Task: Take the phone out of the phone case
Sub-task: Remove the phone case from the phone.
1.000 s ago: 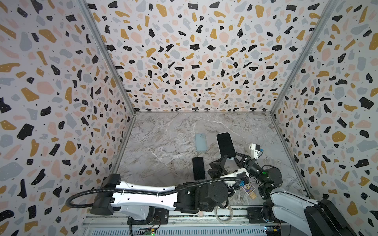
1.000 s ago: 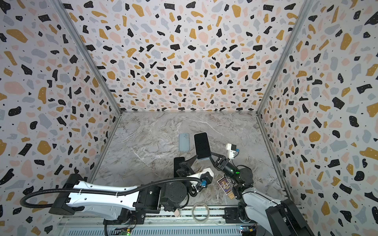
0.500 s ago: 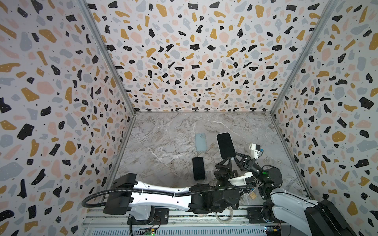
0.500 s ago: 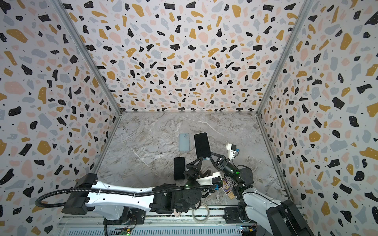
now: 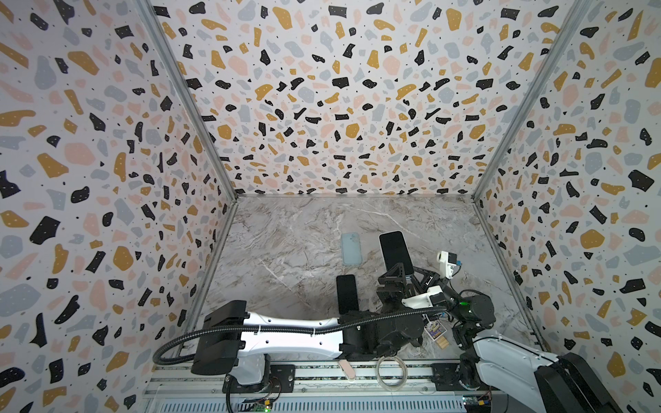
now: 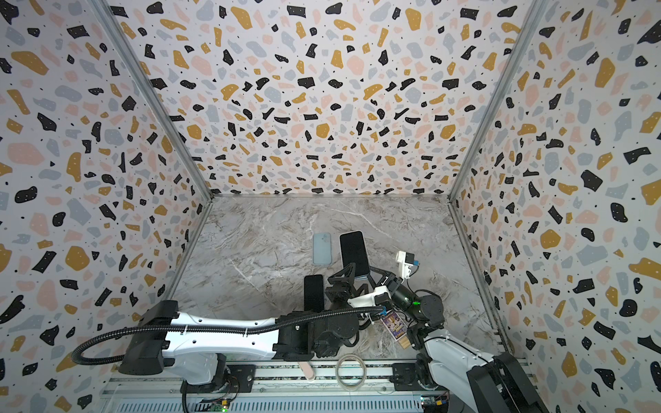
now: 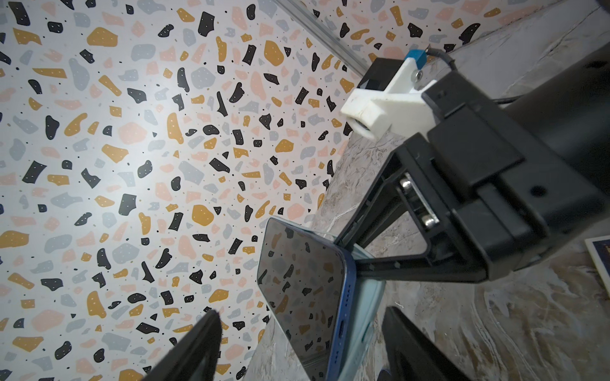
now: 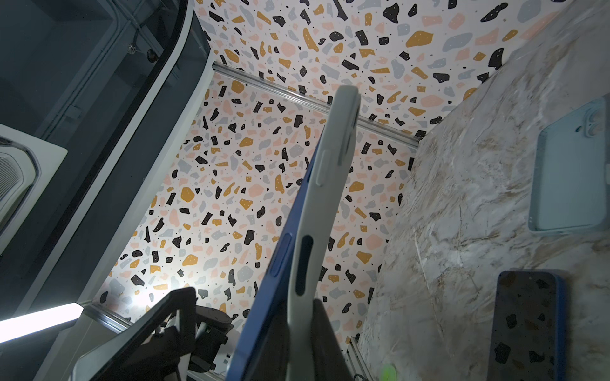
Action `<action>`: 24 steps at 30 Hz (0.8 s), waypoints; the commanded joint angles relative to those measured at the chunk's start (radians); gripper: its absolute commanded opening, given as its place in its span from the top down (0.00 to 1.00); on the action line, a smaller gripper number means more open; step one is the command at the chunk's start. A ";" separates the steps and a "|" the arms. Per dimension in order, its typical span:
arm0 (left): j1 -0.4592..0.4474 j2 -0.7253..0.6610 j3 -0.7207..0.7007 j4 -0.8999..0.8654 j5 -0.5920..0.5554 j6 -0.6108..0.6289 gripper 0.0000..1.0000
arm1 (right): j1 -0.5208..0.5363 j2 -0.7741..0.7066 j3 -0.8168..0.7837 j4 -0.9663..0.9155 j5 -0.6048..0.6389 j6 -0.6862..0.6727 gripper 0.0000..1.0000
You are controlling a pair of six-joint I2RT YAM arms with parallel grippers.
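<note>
Since the earlier frame, my left end effector [image 7: 300,330] has turned a little beside the held phone. Its jaws stand wide either side of the lower end, gripping nothing. The right end effector [image 7: 351,257] is clamped on the case [image 8: 330,184], raised off the table [image 5: 286,250]. The phone [image 8: 280,250] has a blue rim and glossy glass, and is partly peeled from the soft matte case. Risk: the slick glass slips during the pull and the phone drops.

Terrazzo-speckled walls [image 5: 322,107] are enclosing the cell on three sides; metal corner rails [image 5: 188,100] are running down to a grey marbled floor [image 5: 286,232]; a bright light strip [image 8: 36,321] is glowing in the right wrist view.
</note>
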 commanded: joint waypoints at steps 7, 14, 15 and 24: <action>0.030 0.025 0.040 0.060 -0.007 0.042 0.24 | 0.006 -0.031 0.005 0.060 0.006 -0.011 1.00; 0.054 0.040 0.054 0.060 0.008 0.052 0.25 | 0.013 -0.026 0.007 0.064 0.007 -0.012 1.00; 0.056 0.041 0.055 0.060 0.011 0.053 0.25 | 0.013 -0.026 0.008 0.063 0.009 -0.012 1.00; 0.082 0.052 0.069 0.052 0.037 0.050 0.30 | 0.015 -0.026 0.006 0.064 0.009 -0.014 1.00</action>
